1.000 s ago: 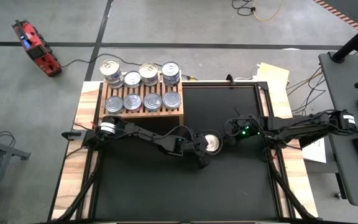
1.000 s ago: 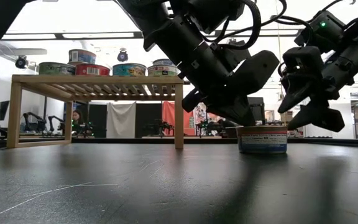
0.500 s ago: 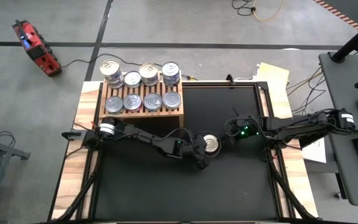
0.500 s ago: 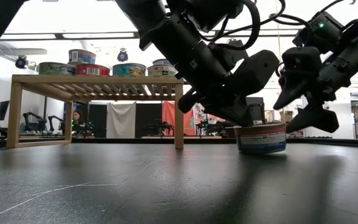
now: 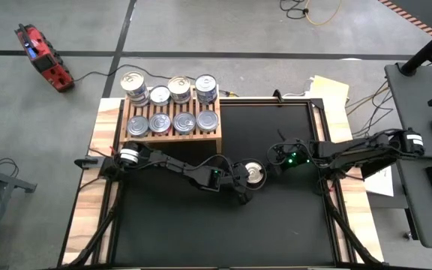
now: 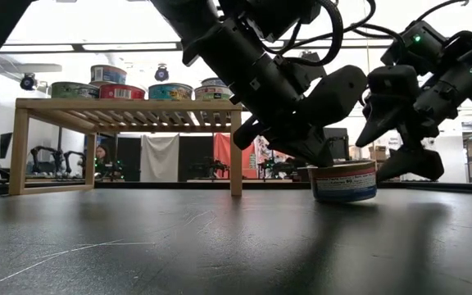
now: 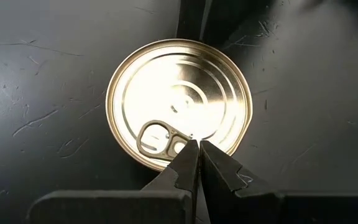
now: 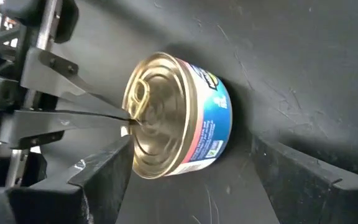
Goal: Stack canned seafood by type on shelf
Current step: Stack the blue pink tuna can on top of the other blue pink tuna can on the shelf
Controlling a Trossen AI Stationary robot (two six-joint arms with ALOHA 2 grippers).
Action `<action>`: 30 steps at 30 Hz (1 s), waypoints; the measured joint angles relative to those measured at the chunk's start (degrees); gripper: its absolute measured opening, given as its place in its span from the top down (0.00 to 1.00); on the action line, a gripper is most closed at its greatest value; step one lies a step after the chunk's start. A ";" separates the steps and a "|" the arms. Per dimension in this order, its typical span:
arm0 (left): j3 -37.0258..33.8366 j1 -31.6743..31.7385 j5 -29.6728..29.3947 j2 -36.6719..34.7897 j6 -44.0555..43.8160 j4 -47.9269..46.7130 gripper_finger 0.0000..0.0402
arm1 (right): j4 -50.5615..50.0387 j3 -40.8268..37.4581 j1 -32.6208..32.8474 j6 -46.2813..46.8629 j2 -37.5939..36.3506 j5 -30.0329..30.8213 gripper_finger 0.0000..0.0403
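1. sitting on the black mat right of the middle of the table, one tin (image 5: 255,174) rests with its gold pull-tab lid up; the low view shows it tipped slightly, its right edge lifted a little. the other tins (image 5: 172,106) are already on the wooden shelf (image 5: 214,136) at the far left.
2. the left gripper (image 7: 197,144) has its fingers pressed together into one point, touching the lid just beside the ring pull; it grips nothing.
3. the right gripper (image 8: 191,162) stands wide, one finger above the lid's level, the other low beside the tin, not yet touching it.
4. the tin looks rigid and fairly dense for its bulk, so a firm squeeze should not dent it.
5. its metal rim and glossy label look slippery; a hold across the label band, fingers on opposite sides, seems safest.
6. the lid offers no grip, and the ring pull could snag.
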 joint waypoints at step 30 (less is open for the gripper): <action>-0.42 -0.68 0.02 0.00 -3.21 -0.22 1.00 | 9.27 0.07 0.00 -0.50 6.75 -5.76 0.19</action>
